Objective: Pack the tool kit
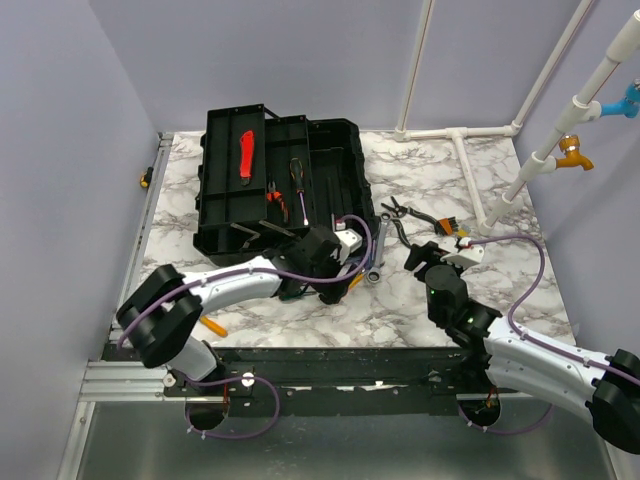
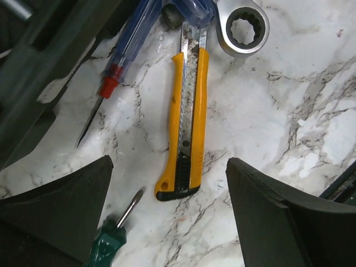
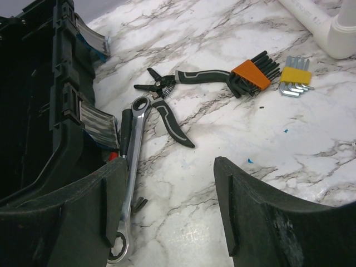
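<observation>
Marble-patterned white tabletop (image 1: pixel 300 310) carried everything, with lilac walls behind. Over it the left pincer (image 2: pixel 167 172) hung with its 2 black fingers spread wide, gripping nothing. Between them lay a yellow snap-blade utility knife (image 2: pixel 189 111). Beside the knife were a blue clear-handled screwdriver (image 2: pixel 125 47) and the tip of a green-handled screwdriver (image 2: pixel 114 236).

The right pincer (image 3: pixel 169 167) was also wide open and empty above bare marble. By its left finger a long silver ring-ended wrench (image 3: pixel 133 167) lay along the wall of the large black plastic toolbox (image 1: pixel 335 150). The toolbox stood open on the table's left half towards the far edge, with 1 red tool (image 1: pixel 247 158) in a tray. Beyond lay black-handled pliers (image 3: pixel 178 111), then 2 hex-key sets, one in an orange holder (image 3: pixel 253 75) and one in a yellow holder (image 3: pixel 295 78).
</observation>
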Available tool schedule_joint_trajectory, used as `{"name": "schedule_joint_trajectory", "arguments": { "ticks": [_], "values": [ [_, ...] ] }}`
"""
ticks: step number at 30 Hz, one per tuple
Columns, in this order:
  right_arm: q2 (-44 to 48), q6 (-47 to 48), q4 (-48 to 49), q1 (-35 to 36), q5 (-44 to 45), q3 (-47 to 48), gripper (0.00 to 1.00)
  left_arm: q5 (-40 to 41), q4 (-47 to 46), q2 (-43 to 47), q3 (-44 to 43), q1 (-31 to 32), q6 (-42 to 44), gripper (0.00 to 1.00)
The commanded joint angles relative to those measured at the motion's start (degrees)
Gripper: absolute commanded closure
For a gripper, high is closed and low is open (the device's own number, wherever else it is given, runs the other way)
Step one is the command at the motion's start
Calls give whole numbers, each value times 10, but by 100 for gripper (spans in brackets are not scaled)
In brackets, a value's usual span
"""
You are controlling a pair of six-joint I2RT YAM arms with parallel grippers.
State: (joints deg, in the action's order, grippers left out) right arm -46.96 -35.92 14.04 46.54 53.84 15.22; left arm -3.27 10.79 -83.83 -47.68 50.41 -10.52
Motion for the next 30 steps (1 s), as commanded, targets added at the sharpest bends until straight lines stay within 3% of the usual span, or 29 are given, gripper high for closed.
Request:
{"name": "schedule_joint_trajectory", "arguments": {
  "ticks": [1, 8, 10, 21, 24, 30],
  "values": [
    [-1, -8, 10, -1, 30, -6, 30, 26, -1, -64, -47, 16, 11, 16],
    [1, -10, 11, -1, 27, -7, 30, 51, 39, -148, -92, 43, 19, 20],
    [0, -8, 12, -1, 23, -6, 31, 54, 45, -158, -97, 47, 18, 25],
    [10, -14, 6, 0, 21, -9, 30, 13, 81, -127, -100, 58, 14, 92],
    [8, -12, 7, 0, 17, -6, 30, 6, 86, -106, -95, 64, 7, 100],
    [13, -15, 1, -1, 18, -6, 30, -15, 90, -37, -87, 65, -15, 100]
  ]
}}
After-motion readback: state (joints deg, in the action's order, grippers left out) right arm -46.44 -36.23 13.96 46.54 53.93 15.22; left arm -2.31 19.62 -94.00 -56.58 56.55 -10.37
